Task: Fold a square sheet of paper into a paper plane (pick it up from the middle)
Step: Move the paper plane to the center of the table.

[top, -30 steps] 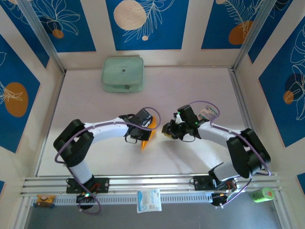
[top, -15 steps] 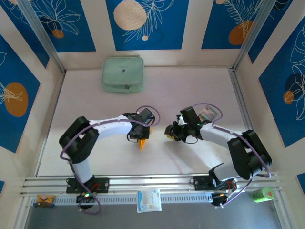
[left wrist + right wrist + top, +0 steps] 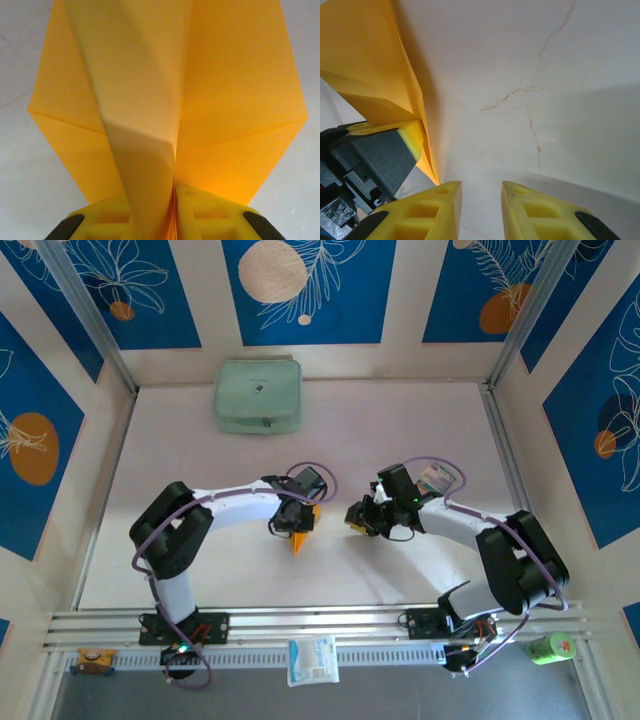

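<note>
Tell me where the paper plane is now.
The paper plane is just left of centre in the top view, pinched in the left pincer, with the right pincer just right of it.

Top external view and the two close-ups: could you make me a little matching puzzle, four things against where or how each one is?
Things
1. folded orange-yellow paper
2. pale green zipped fabric pouch
3. white-and-blue plastic packet
4. right end effector

Place or state
A. on the slotted strip at the near edge
B. open, nothing between its fingers
C. at the far side of the table
D. pinched by the left end effector

Pairs: 1-D, 2-C, 3-A, 4-B
</note>
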You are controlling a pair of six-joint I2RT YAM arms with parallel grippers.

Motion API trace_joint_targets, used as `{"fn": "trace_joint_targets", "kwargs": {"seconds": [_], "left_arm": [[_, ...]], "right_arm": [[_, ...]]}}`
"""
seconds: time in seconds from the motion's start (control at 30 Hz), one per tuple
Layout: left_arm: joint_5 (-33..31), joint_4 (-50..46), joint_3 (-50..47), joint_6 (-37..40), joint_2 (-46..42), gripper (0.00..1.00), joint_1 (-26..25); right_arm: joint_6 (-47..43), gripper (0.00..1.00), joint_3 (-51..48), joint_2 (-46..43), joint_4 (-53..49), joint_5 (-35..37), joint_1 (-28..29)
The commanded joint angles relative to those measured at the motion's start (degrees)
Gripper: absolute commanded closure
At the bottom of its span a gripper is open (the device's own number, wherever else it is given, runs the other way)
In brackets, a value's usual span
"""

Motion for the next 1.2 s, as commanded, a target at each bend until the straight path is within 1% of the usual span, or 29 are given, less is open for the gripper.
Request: {"fn": "trace_joint_targets", "kwargs": {"seconds": [0.0,0.1,0.23,0.5,0.8,0.97,1.03,1.17], "left_arm": [[0.8,-1.7,1.3,0.0,1.3,0.8,-0.5],[0.7,-2.0,1.2,-0.2,1.9,0.79,-0.6],[-0.1,-2.7,0.9,-0.8,2.8,0.75,-0.6],[-2.1,-5.0,2.1,-3.5,5.3,0.6,-1.2],[-5.5,-8.9,5.6,-6.7,7.5,0.57,-3.1],[-5.6,-9.6,7.0,-7.0,6.3,0.56,-3.3],[-5.6,-9.8,7.2,-7.1,5.2,0.54,-3.3],[-5.8,-10.3,8.0,-7.5,2.9,0.53,-3.3]], "right_arm": [[-0.4,0.73,-0.2,0.7,-0.1,-1.6,0.2],[-0.4,0.73,-0.1,0.9,0.0,-1.7,0.3],[-0.4,0.72,-0.2,0.7,-0.1,-1.7,0.4],[-0.6,0.72,-0.4,-1.0,-1.3,-1.1,0.3],[-0.9,0.72,-1.0,-2.8,-2.0,-1.1,-0.3],[-1.1,0.72,-1.1,-4.2,-3.0,-0.9,-0.7],[-1.3,0.72,-0.9,-5.3,-3.8,-0.6,-1.0],[-1.8,0.71,-0.8,-7.3,-5.5,0.1,-1.5]]}}
